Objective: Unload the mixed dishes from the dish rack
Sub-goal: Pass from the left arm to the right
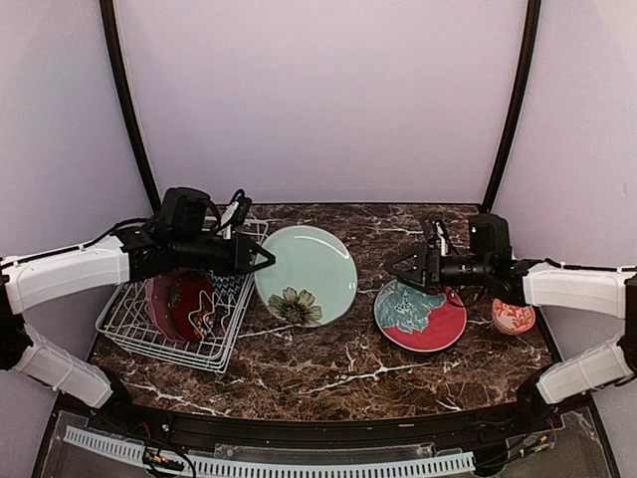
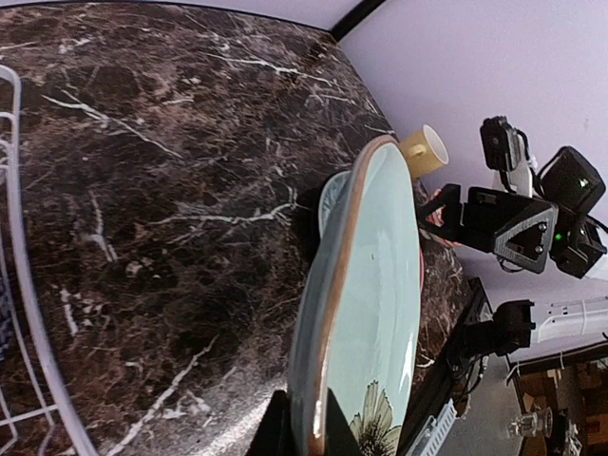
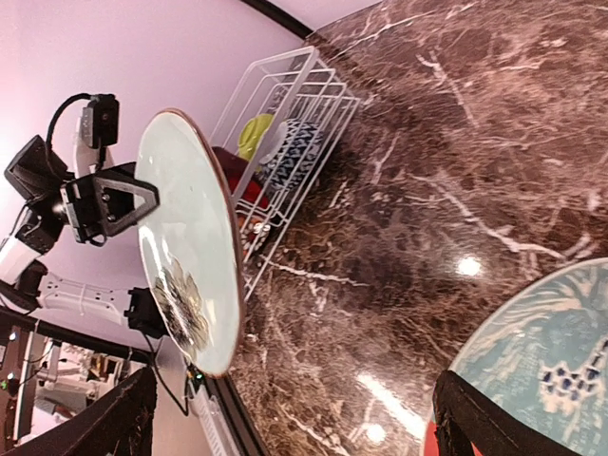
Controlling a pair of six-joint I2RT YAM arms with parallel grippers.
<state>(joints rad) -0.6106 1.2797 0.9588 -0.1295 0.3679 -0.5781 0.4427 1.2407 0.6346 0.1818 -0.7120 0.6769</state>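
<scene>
My left gripper (image 1: 265,261) (image 2: 302,429) is shut on the rim of the pale green flower plate (image 1: 309,274) (image 2: 372,294). It holds the plate tilted on edge over the table, just right of the white wire dish rack (image 1: 149,334) (image 3: 285,90). The plate also shows in the right wrist view (image 3: 185,242). A dark red plate (image 1: 177,304), a blue-white bowl (image 1: 229,289) (image 3: 296,142) and a lime-green bowl (image 3: 251,135) are in the rack. My right gripper (image 1: 403,267) (image 3: 290,427) is open and empty, over the far edge of the red-teal plate (image 1: 420,317) (image 3: 546,347) lying flat.
A red-white bowl (image 1: 514,317) sits on the table at the right, beside the right arm. A pale yellow mug (image 2: 425,150) lies behind the right gripper. The marble table (image 1: 328,368) has a raised front edge.
</scene>
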